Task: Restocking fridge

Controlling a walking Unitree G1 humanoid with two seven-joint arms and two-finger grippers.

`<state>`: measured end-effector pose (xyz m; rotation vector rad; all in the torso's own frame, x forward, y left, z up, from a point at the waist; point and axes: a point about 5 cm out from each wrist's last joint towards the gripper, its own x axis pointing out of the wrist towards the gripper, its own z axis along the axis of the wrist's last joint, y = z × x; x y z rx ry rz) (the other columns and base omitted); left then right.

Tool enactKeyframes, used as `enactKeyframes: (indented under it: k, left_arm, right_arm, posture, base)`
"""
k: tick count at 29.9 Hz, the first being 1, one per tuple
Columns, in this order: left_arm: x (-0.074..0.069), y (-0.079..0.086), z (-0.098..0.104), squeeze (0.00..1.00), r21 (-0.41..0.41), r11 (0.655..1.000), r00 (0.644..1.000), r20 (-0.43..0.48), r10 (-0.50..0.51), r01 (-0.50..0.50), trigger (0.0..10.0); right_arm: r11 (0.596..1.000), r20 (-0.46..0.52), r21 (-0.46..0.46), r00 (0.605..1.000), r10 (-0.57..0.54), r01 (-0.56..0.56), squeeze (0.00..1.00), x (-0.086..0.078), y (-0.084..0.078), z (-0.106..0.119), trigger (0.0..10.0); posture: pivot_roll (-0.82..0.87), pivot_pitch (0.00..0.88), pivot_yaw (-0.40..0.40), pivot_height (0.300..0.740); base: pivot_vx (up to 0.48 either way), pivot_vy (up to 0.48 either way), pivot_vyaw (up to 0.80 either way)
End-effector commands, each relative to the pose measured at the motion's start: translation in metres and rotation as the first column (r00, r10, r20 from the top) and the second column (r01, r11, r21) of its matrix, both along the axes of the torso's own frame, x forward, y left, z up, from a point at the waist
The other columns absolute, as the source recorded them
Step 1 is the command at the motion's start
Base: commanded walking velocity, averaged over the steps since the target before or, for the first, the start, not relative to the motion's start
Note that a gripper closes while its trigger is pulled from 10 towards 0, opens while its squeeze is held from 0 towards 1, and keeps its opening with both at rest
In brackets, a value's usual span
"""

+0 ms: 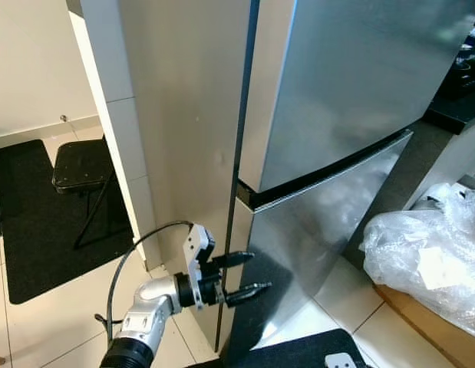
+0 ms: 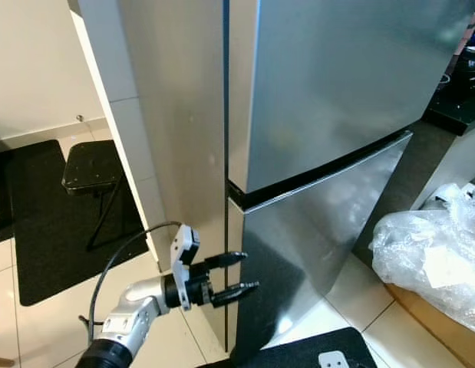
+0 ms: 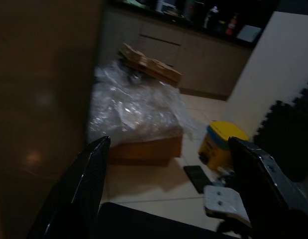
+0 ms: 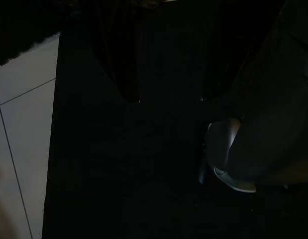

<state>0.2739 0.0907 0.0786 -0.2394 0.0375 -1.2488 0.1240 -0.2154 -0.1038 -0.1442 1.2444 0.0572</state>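
Note:
The steel fridge stands shut, its upper door (image 1: 352, 84) above its lower door (image 1: 321, 222). My left gripper (image 1: 260, 271) is open, low down at the lower door's left edge, with its fingers pointing across the door face and nothing between them. In the left wrist view the two black fingers (image 3: 89, 189) frame the dark door side and the room beyond. My right gripper (image 4: 167, 99) hangs idle over a dark mat, its two fingers faintly seen apart.
A crumpled plastic bag (image 1: 429, 253) lies on a cardboard box at the right of the fridge. A yellow tub (image 3: 221, 144) sits on the floor past it. A black stool (image 1: 82, 165) stands on a black mat (image 1: 37, 230) at the left. A dark foam mat (image 1: 298, 354) lies at the fridge's foot.

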Motion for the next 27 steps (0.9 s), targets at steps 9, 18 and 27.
enactKeyframes:
  k: [9,18,27]
  left_arm:
    - [0.014,0.036,0.009,0.00,0.010,0.988,0.988,0.026,0.151,-0.151,10.0]
    - [0.015,0.068,-0.001,0.00,0.073,0.959,0.961,-0.017,0.276,-0.274,10.0]
    - [0.012,0.048,-0.002,0.00,0.035,0.969,0.969,-0.020,0.246,-0.246,10.0]
  right_arm:
    - [1.000,-0.039,-0.018,0.999,-0.005,0.005,0.00,-0.009,-0.005,-0.002,10.0]
    - [1.000,-0.046,-0.020,0.999,-0.016,0.015,0.00,-0.010,-0.006,-0.002,10.0]
    - [0.999,-0.042,-0.026,0.999,-0.025,0.023,0.00,-0.010,-0.008,-0.002,10.0]
  posture:
    - [0.07,0.000,-0.042,0.740]
    - [0.07,0.000,-0.043,0.740]
    - [0.07,0.000,-0.048,0.740]
  base:
    - [0.000,0.000,0.00]
    - [0.000,0.000,0.00]
    - [0.000,0.000,0.00]
